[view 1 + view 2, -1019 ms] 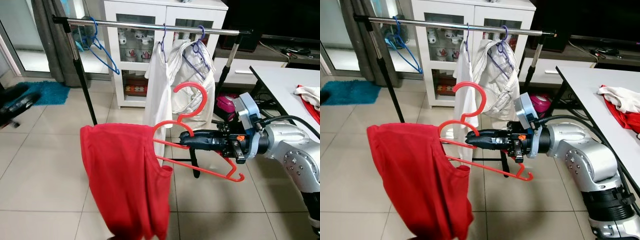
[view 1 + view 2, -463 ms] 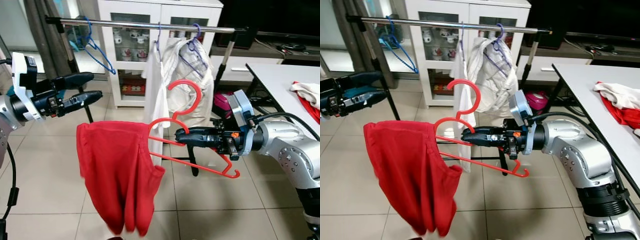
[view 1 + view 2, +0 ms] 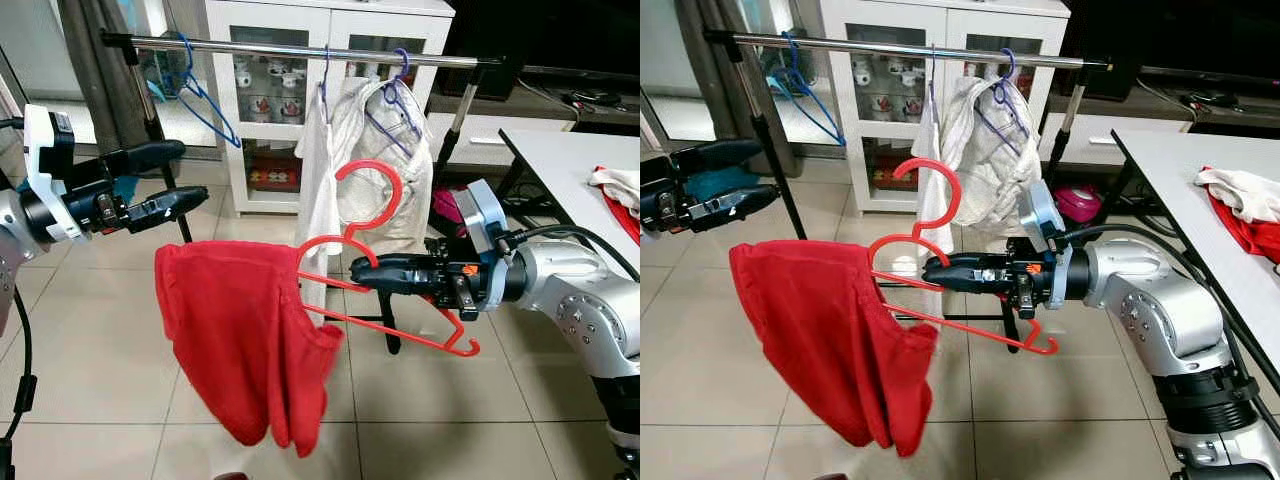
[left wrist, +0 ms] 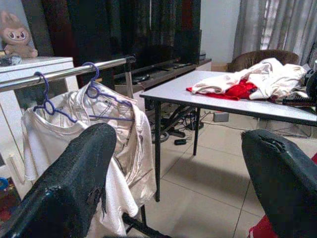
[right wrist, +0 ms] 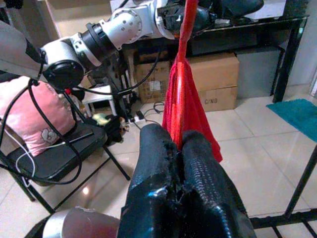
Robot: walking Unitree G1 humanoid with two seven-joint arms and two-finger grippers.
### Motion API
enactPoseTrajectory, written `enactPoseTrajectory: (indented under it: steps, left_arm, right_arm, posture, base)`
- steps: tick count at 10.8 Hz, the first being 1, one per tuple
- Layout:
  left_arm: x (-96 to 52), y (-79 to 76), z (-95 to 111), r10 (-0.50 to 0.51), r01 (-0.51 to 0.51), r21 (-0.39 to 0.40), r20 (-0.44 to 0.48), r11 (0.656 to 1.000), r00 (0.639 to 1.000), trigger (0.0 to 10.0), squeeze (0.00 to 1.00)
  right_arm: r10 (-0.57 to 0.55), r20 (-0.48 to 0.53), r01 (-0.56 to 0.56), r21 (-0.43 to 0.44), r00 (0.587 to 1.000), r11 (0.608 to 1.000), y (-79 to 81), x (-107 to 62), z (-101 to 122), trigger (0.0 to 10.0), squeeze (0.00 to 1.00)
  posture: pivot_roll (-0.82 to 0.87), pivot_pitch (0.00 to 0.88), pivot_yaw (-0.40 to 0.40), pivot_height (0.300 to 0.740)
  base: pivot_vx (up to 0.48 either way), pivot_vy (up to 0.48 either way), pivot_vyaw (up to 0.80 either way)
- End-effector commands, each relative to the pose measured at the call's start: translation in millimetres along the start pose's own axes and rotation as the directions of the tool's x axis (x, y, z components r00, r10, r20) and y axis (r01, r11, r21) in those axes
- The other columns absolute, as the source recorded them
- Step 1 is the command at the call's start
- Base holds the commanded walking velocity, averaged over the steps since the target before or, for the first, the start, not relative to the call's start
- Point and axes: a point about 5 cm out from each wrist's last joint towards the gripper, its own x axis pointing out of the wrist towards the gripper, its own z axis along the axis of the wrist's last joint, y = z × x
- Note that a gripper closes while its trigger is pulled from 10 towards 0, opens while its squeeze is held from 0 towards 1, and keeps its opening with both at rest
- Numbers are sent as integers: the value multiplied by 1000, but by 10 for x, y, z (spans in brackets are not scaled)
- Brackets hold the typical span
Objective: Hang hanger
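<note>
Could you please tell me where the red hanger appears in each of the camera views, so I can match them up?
Left eye view: red hanger at centre, held by the right claw.
Right eye view: centre-left, hook up.
Left wrist view: not in it.
Right wrist view: a red bar rising from the shut fingers.
Shared landmark: the red garment draped on it.

Behind my left arm a cardboard box (image 5: 221,95) bears small dark print, too blurred for me to read.

Bright, even daylight; sharp focus
</note>
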Motion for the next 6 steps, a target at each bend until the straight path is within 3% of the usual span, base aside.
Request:
enactPoseTrajectory:
  steps: [1, 2, 3, 4, 6]
  left_arm:
    - [5, -4, 12, -7, 7, 1, -4, 1000, 1000, 10000, 1000]
    - [5, -4, 12, -7, 7, 1, -4, 1000, 1000, 10000, 1000]
    - [395, -204, -95, -250, 244, -60, -144, 968, 957, 10000, 0]
    - [419, -240, -193, -290, 279, -80, -207, 957, 934, 10000, 0]
    - [355, -261, -207, -280, 265, -95, -215, 959, 936, 10000, 0]
  right_arm:
    - [5, 9, -5, -34, 1000, 999, 9, -3, 70, 10000, 0]
    - [5, 9, -5, -34, 1000, 999, 9, -3, 70, 10000, 0]
    - [25, -6, -25, -55, 1000, 998, 35, 103, 29, 10000, 0]
    - [29, -7, -29, -62, 1000, 998, 42, 136, 17, 10000, 0]
    - [32, -5, -33, -64, 999, 997, 37, 134, 21, 10000, 0]
  posture:
    - [-36, 0, -23, 740]
    - [-36, 0, -23, 740]
    - [-48, 0, 11, 740]
    - [-45, 0, 9, 740]
    - [-38, 0, 1, 740]
  base:
    - [0, 0, 0]
    - [0, 0, 0]
    - [0, 0, 0]
    - [0, 0, 0]
    - [0, 0, 0]
